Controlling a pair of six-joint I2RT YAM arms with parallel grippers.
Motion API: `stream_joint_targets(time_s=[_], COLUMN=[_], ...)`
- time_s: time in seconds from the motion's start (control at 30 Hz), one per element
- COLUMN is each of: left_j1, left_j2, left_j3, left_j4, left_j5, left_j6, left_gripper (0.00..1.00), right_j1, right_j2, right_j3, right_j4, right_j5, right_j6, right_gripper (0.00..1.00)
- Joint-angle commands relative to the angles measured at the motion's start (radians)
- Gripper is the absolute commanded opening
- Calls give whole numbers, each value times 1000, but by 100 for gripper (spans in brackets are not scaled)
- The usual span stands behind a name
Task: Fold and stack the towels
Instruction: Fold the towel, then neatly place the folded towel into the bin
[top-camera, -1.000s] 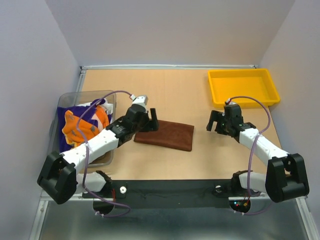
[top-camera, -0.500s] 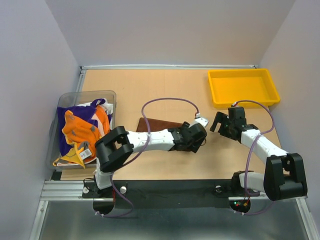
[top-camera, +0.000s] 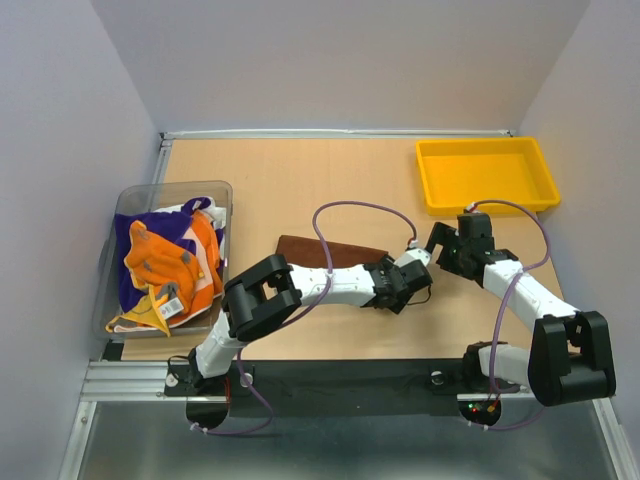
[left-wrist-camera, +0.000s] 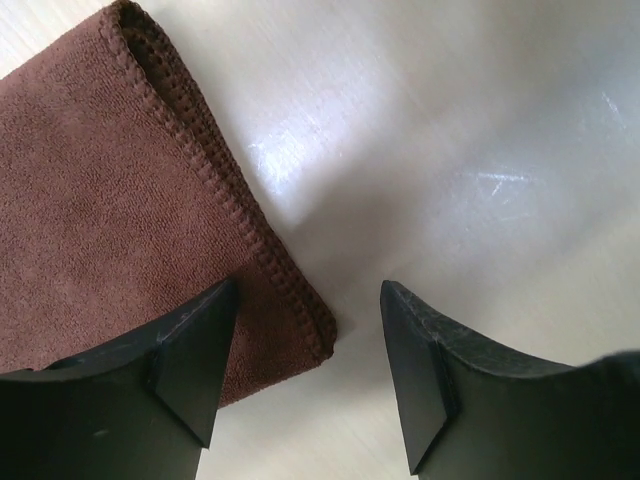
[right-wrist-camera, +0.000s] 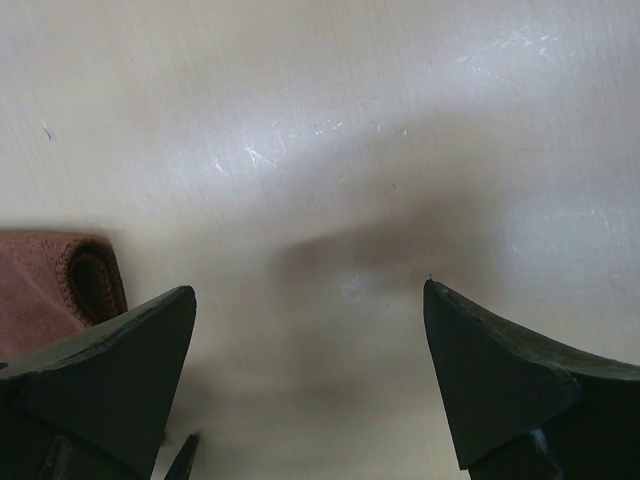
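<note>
A folded dark brown towel (top-camera: 305, 250) lies flat mid-table, and my left arm stretches across it. My left gripper (top-camera: 406, 288) hovers at its right end, open. In the left wrist view the towel's stitched corner (left-wrist-camera: 300, 320) sits between the jaws of the left gripper (left-wrist-camera: 310, 375), one finger (left-wrist-camera: 180, 350) over the cloth and the other over bare table. My right gripper (top-camera: 442, 254) is just right of it, wide open over bare table (right-wrist-camera: 310, 370), with the brown towel's folded edge (right-wrist-camera: 70, 275) at the left. Orange (top-camera: 165, 262) and purple (top-camera: 133, 232) towels lie bunched in the bin.
The clear plastic bin (top-camera: 175, 190) stands at the left edge of the table. A yellow tray (top-camera: 487, 172) sits at the back right. The two grippers are close together near the towel's right end. Grey walls close in the sides and back.
My left arm has swung from the brown towel's left end across to its right end, and its jaws have narrowed a little. The right gripper shifted slightly toward the right.
</note>
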Motion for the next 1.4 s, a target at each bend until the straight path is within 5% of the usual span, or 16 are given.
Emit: stream_joint_targets(time_s=[0.0, 0.2, 0.53, 0.87, 1.03, 1.37], left_j1=[-3, -3, 34, 77, 80, 81], left_j2=[31, 48, -12, -212, -219, -233], left_j3=[28, 5, -74, -174, -173, -174], left_j4=[-78, -86, -9, 134, 140, 154], left_j5=[-69, -77, -38, 62, 82, 85], left_j6=[-39, -65, -82, -78, -78, -81], left_gripper=[70, 61, 2, 0, 0, 0], right_j1=[-10, -10, -10, -8, 0, 128], right_j2=[-23, -36, -62, -10, 24, 228], right_j3=[-11, -20, -83, -212, -280, -263], right_j4=[22, 35, 141, 460, 649, 750], right_j5=[-22, -82, -264, -511, -531, -473], right_j6=[5, 14, 85, 341, 495, 637], right_gripper=[100, 100, 100, 100, 100, 100])
